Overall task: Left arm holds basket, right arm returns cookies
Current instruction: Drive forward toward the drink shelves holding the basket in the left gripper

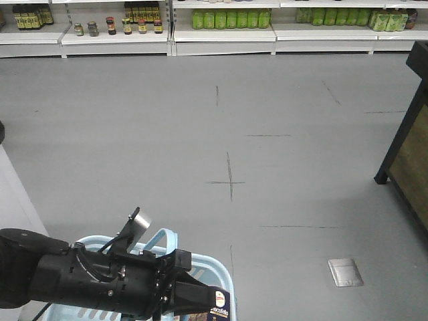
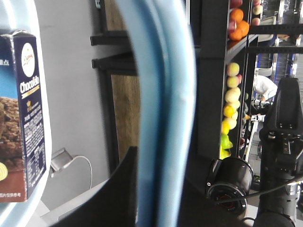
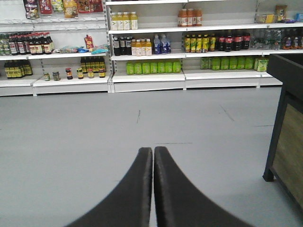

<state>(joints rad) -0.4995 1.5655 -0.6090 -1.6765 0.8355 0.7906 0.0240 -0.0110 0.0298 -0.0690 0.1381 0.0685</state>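
Well, starting at my left: in the front view my left arm [image 1: 80,277] reaches in from 8 o'clock, lying over the light blue basket [image 1: 214,267] that sits low at 6 o'clock. The cookies [image 1: 222,312] show only a navy corner there, at the bottom edge, just beside the arm's tip.

From the left wrist view the box fills the 9 o'clock side, standing against the basket's pale rim. The basket handle [image 2: 163,94] runs straight through the middle, from 12 down to 6. One of my left fingers [image 2: 118,189] lies dark against that handle at 7 o'clock. Its partner shows dark on the other side at 5 o'clock, so they appear clenched on the basket handle. A fruit rack [image 2: 232,94] stands at 2 o'clock.

My right fingers [image 3: 137,198] rise from 6 o'clock in their own view, pressed together tip to tip and gripping nothing. They point across grey floor [image 3: 71,132] toward shelves [image 3: 151,75] of bottles at 12 o'clock, with a dark stand [image 3: 286,137] at 3 o'clock.
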